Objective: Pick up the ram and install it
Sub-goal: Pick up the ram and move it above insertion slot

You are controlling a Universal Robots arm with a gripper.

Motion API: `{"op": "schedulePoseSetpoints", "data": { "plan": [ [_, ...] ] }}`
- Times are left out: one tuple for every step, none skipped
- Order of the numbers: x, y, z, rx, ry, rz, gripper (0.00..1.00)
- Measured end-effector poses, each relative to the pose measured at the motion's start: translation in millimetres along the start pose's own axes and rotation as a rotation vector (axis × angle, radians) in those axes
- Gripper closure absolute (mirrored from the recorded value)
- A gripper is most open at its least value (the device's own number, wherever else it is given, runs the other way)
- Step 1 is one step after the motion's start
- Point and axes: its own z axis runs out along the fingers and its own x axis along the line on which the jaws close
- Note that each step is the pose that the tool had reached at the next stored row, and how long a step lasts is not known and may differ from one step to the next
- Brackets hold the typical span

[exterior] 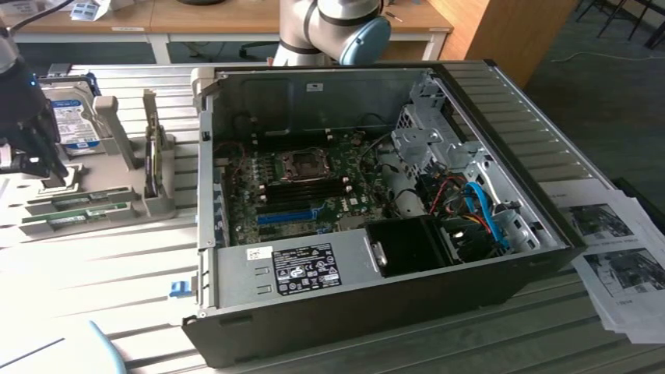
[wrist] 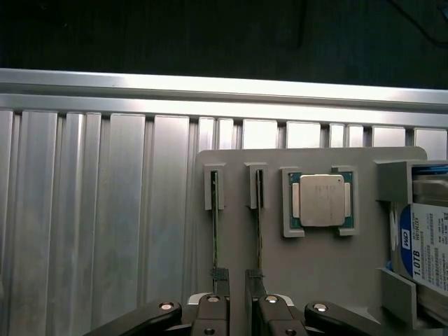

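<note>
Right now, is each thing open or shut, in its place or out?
Black metal computer case: open, side panel off.
Thin green ram sticks: standing edge-up in grey plastic holder slots, not lifted.
Square silver processor chip: sitting in its holder pocket.
Silver hard drive with blue-white label: standing in the holder.
Black pincer: open, empty, close to the ram sticks.

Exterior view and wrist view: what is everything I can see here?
ram: two sticks, green, on edge in the holder's slots
holder: one, grey, on the metal table
processor chip: one, silver, in the holder beside the sticks
hard drive: one, silver, blue-white label, at the holder's end
computer case: one, black, open, mid-table
papers: several, white, the exterior view's right
arm: one, grey and blue, behind the case
gripper: one, black, open, by the sticks
</note>
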Motion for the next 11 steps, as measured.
{"op": "schedulePoseSetpoints", "data": {
  "plan": [
    [0.2, 0.0, 0.8, 0.0, 0.0, 0.0, 0.77],
    [0.4, -0.1, 1.5, 0.0, 0.0, 0.0, 0.77],
    [0.5, -0.1, 2.4, 0.0, 0.0, 0.0, 0.77],
    [0.7, -0.1, 3.2, 0.0, 0.0, 0.0, 0.77],
    [0.9, -0.2, 4.0, 0.0001, 0.0, 0.0, 0.77],
    [1.0, -0.2, 4.8, 0.0, 0.0, 0.0, 0.77],
    [1.1, -0.2, 5.6, 0.0, 0.0, 0.0, 0.77],
    [1.3, -0.2, 6.4, 0.0001, 0.0, 0.0, 0.77],
    [1.5, -0.2, 7.3, 0.0, 0.0, 0.0, 0.77],
    [1.6, -0.3, 8.1, 0.0, 0.0, 0.0, 0.77],
    [1.8, -0.3, 8.9, 0.0, 0.0, 0.0, 0.77]
  ]
}}
